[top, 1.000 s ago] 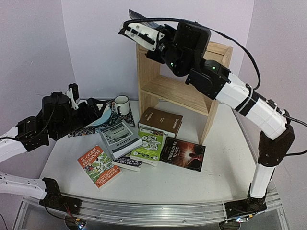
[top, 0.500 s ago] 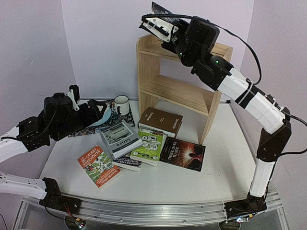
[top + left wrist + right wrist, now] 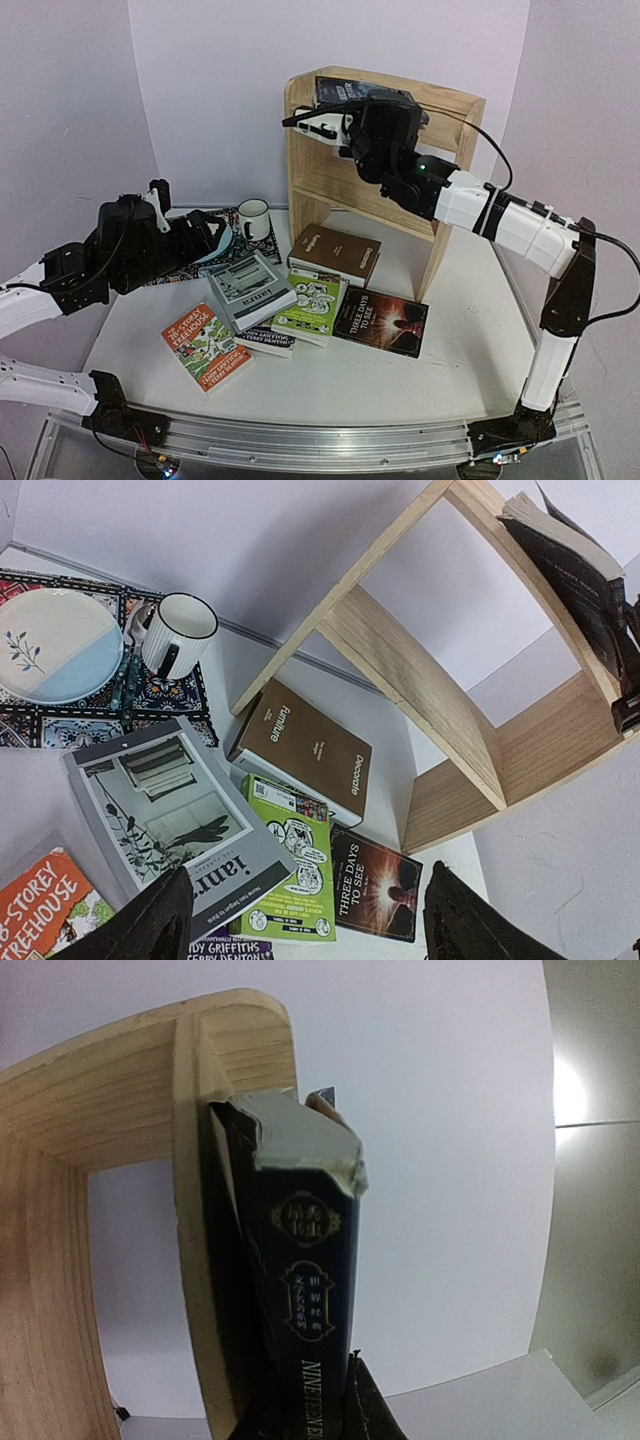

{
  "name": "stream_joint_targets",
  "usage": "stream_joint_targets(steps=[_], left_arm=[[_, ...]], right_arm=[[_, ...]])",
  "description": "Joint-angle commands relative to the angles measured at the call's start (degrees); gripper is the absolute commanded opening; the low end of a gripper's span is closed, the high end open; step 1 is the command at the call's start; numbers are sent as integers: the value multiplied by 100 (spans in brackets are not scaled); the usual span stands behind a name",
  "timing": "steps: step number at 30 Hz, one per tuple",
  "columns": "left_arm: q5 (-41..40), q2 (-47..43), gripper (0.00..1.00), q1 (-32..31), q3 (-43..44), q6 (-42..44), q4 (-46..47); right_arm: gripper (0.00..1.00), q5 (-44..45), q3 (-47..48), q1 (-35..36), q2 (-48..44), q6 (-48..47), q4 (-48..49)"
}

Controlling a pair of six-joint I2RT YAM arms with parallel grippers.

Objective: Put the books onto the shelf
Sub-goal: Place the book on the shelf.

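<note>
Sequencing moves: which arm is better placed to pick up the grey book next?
Left: the left gripper is open and hangs near the grey book; the right gripper is at the shelf, shut on a dark book.

The shelf (image 3: pixel 297 170) is pale, grainy bare wood; the mug (image 3: pixel 252 218) glossy ceramic; the dark book (image 3: pixel 300 1310) frayed paper.

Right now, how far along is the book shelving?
Done: no book stands on the shelf by itself. In hand: the right gripper holds a dark book at the top board, beside the side panel. Left: six books on the table: brown, grey, green, orange, black, and one mostly covered. The left gripper is open, empty.
</note>
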Motion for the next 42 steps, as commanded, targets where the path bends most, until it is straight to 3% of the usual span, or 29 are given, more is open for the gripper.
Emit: stream_joint_targets(steps=[1, 25, 29, 31, 32, 34, 36, 42], left_arm=[[-46, 69, 80, 22, 81, -24, 66], [235, 186, 80, 23, -30, -165, 69], [244, 182, 80, 21, -30, -156, 68], [244, 177, 80, 23, -30, -156, 67], [238, 179, 80, 22, -30, -156, 67], [234, 189, 80, 23, -20, -156, 64], [219, 209, 80, 22, -7, -156, 69], [242, 330, 80, 23, 42, -156, 72]], right_arm=[[0, 699, 132, 12, -558, -568, 1028], [1, 2006, 1170, -541, 127, -792, 824], [17, 2033, 1354, -544, 277, -769, 744], [31, 2043, 1428, -538, 335, -718, 675], [50, 2046, 1447, -538, 353, -672, 611], [77, 2040, 1491, -522, 393, -593, 477], [85, 2037, 1580, -491, 444, -541, 414], [89, 1900, 1873, -270, 314, 334, -653]])
